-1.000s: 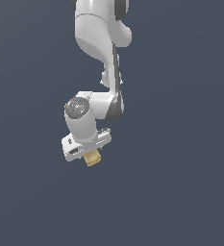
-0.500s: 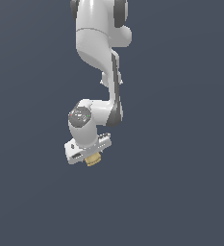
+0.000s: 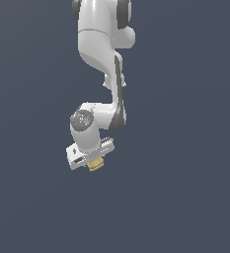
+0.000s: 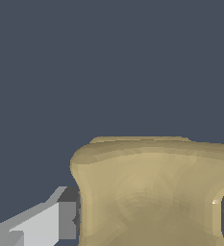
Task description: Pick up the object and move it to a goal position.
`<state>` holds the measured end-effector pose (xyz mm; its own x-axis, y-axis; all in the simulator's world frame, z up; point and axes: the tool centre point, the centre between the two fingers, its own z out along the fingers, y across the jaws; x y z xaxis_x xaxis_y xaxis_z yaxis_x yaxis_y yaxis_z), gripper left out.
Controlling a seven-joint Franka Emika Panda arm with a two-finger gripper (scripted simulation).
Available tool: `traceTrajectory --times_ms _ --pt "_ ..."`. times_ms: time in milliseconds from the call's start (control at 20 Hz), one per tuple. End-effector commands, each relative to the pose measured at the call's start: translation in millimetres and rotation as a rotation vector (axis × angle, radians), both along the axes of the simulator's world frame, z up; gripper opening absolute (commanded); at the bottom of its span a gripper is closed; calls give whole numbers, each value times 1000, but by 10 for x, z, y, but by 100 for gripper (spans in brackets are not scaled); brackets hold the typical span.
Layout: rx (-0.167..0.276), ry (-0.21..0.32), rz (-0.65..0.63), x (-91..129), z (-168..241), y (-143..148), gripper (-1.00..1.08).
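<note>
One white arm hangs against plain dark grey, its pincer [image 3: 93, 160] clamped on the object [image 3: 95, 166], which pokes out beneath it. I judge the carry is in hand; next comes travel to the goal, which I cannot see. Close up, the object [image 4: 152, 192] looks tan, blocky, waisted.

arm [image 3: 104, 44]: glossy white rounded shells, dark grey bands at the joints | wrist [image 3: 83, 120]: white drum with a round grey cap (small pale marks on it) | gripper [image 3: 94, 161]: flat white block body | finger pad [image 4: 66, 220]: grey square on a white finger
</note>
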<state>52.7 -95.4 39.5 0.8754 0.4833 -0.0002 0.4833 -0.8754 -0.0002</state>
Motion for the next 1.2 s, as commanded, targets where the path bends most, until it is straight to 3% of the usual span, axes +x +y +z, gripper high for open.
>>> traceTrajectory --times_ms 0,350,850,1150 --pt "0 0 0 1 1 0 -100" --pt "0 0 0 -27 84 -158 -100" --pt "0 0 0 -99 432 -835 -100" --pt "0 0 0 -91 464 -900 -100"
